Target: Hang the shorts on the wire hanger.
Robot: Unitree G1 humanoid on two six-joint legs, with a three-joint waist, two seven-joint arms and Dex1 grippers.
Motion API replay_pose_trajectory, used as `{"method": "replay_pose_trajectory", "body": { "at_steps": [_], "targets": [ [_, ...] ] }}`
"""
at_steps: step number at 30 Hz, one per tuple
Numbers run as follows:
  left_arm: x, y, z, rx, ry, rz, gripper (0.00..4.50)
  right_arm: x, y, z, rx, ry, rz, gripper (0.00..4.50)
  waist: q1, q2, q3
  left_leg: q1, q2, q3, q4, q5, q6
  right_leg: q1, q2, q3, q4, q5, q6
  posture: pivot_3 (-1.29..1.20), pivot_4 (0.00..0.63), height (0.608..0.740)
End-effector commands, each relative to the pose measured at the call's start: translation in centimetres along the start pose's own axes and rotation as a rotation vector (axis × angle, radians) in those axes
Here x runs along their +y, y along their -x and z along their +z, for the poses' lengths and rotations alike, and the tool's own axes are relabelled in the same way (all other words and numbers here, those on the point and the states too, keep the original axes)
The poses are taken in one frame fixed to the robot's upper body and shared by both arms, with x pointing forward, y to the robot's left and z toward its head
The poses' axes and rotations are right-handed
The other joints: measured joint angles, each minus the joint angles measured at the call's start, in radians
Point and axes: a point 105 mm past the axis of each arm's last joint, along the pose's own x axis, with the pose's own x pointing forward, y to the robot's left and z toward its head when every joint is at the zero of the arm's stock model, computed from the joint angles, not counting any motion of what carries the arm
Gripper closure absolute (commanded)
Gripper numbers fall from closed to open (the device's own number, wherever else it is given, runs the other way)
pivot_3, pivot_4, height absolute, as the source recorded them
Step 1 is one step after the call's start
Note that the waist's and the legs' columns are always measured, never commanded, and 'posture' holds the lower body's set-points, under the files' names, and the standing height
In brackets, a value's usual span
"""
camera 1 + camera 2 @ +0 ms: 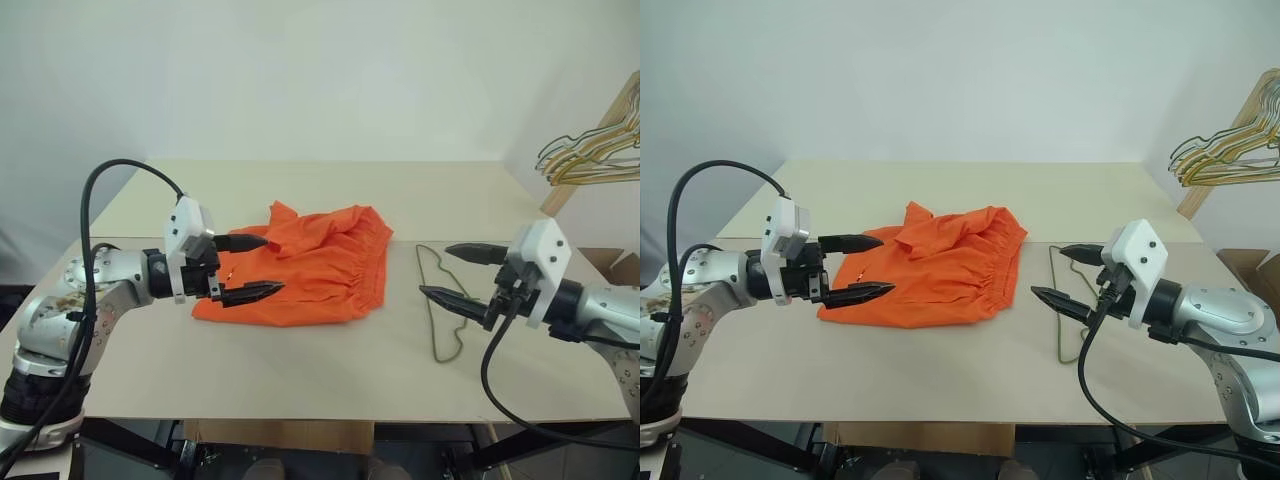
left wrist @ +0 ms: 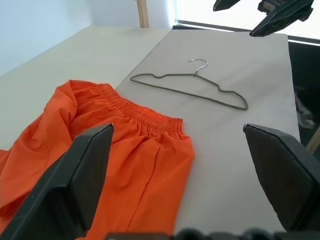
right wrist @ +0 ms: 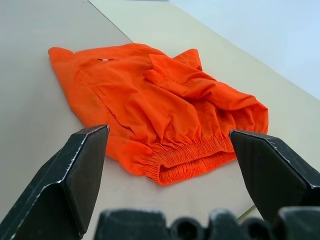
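1. Across the middle of the left eye frame, the shorts (image 1: 305, 265) are lying crumpled on the pale table (image 1: 300, 370), their gathered waistband facing the right side of the frame.
2. No brand, label or readable writing is showing on anything; a tiny pale mark on the orange cloth in the right wrist view is too small to make out.
3. Right of centre, the wire hanger (image 1: 437, 300) is lying flat on the table just beside the waistband, apart from the cloth, with its hook toward the right.
4. At the left of the frame, the left gripper (image 1: 248, 267) is hovering over the near left part of the shorts, its two black fingers spread wide and holding nothing.
5. At the right of the frame, the right gripper (image 1: 462, 273) is hanging over the hanger, its fingers likewise spread wide and empty; one finger is covering part of the wire.
6. At the upper right edge, a bunch of gold and silver hangers (image 1: 590, 150) on a wooden rail (image 1: 590, 150) is being cut off by the frame.
7. Part of the shorts' far leg is folding over itself, so its outline is hard to follow.
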Motion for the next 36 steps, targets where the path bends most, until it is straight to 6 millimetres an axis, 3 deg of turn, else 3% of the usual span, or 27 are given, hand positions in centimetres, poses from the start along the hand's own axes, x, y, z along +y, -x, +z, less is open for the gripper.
{"method": "replay_pose_trajectory", "body": {
  "at_steps": [1,14,23,28,36],
  "targets": [
    [-0.1,0.3,1.5,-0.038,-0.061,0.002,0.0,-0.3,0.1,1.4,-0.046,0.049,-0.014,0.03,0.0,0.0,0.0,0.0,0.0,0.0,0.0,0.0,0.0,0.0,0.0,0.0,0.0,0.0,0.0,0.06,0.0,0.74],
    [0.3,1.5,-0.6,0.155,-0.115,0.034,0.0,-0.4,-0.4,1.3,-0.051,0.054,-0.001,0.03,0.003,0.0,0.0,0.0,0.0,0.001,0.0,0.0,0.0,0.0,0.0,0.0,0.0,0.0,0.0,0.08,0.0,0.74],
    [1.4,4.4,-6.7,0.49,-0.229,0.119,0.0,0.8,-2.1,2.2,-0.069,0.102,0.068,0.03,0.0,0.0,0.0,0.0,0.001,0.004,-0.001,0.0,0.0,-0.001,0.0,0.0,0.0,0.0,0.0,0.06,0.0,0.74],
    [2.9,6.0,-9.9,0.658,-0.317,0.159,0.0,1.2,-2.4,1.7,-0.07,0.085,0.061,0.03,0.008,-0.001,0.0,0.0,0.0,0.004,-0.001,0.0,0.0,0.0,0.0,0.0,-0.001,0.0,0.0,0.05,0.0,0.74],
    [5.6,4.2,-13.5,0.745,-0.424,0.201,0.0,1.9,-2.8,2.1,-0.098,0.069,0.06,0.03,0.012,-0.001,0.0,-0.001,0.0,0.005,0.0,0.0,0.0,-0.001,0.0,-0.001,0.0,0.0,0.0,0.03,0.0,0.74]
  ]
}}
